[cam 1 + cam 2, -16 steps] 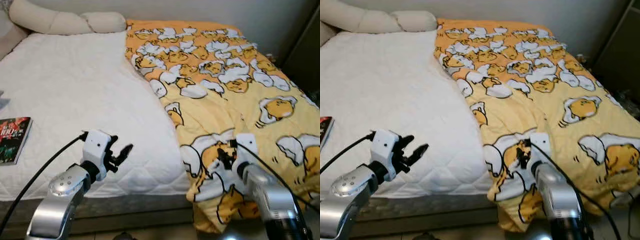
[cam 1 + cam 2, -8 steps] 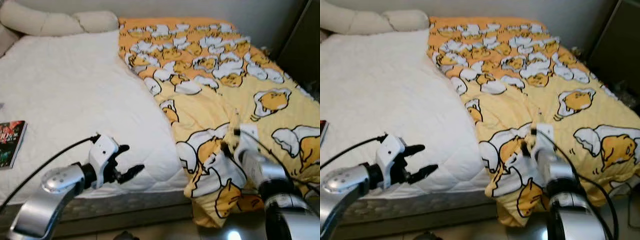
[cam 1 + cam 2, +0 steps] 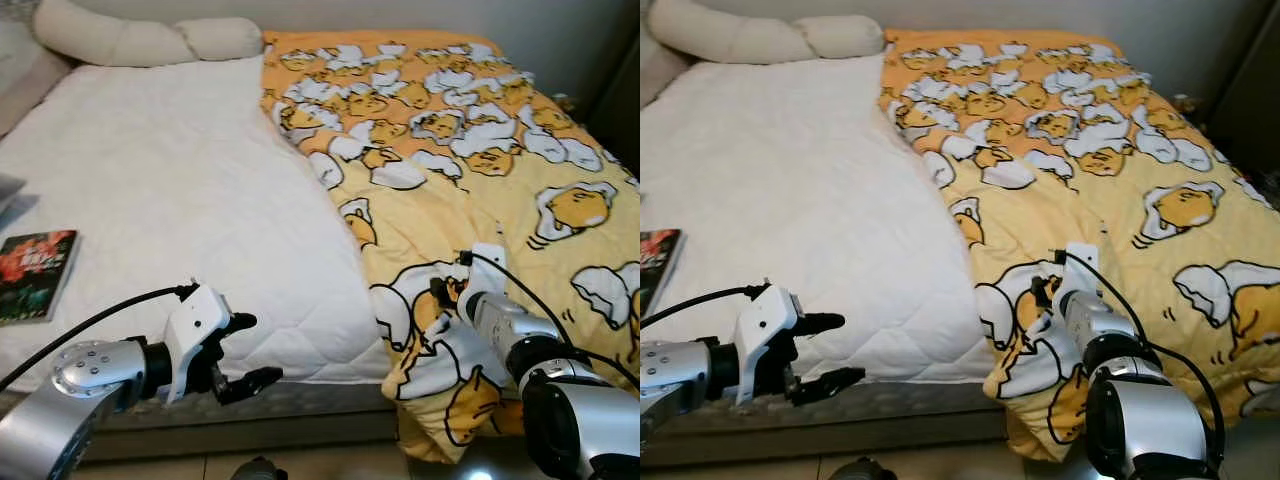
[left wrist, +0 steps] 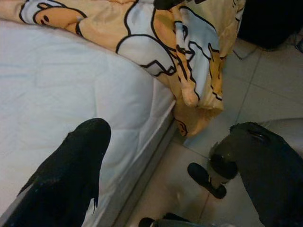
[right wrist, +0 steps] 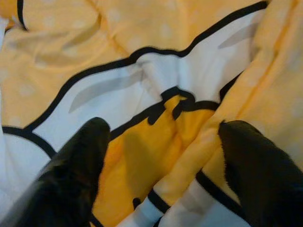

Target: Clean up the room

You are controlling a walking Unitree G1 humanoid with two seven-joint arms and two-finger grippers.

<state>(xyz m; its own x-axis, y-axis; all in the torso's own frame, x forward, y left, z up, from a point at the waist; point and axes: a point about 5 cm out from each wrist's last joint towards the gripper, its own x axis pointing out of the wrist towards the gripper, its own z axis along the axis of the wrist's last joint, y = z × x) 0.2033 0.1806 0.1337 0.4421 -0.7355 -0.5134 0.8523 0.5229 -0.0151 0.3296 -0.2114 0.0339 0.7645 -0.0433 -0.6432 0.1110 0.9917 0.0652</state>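
Blanket (image 3: 470,170), yellow with egg prints, covers the right of the frame. Right gripper (image 3: 440,297) holds spread fingers just above its folds at lower right. Left gripper (image 3: 245,350) hovers open at the mattress (image 3: 170,210) edge, lower left.

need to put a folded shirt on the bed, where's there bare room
The white mattress is bare from the pillow down to the foot edge, between the book and the yellow blanket. The blanket's side is bunched, with the right gripper hovering above it. The left gripper hovers at the foot edge.
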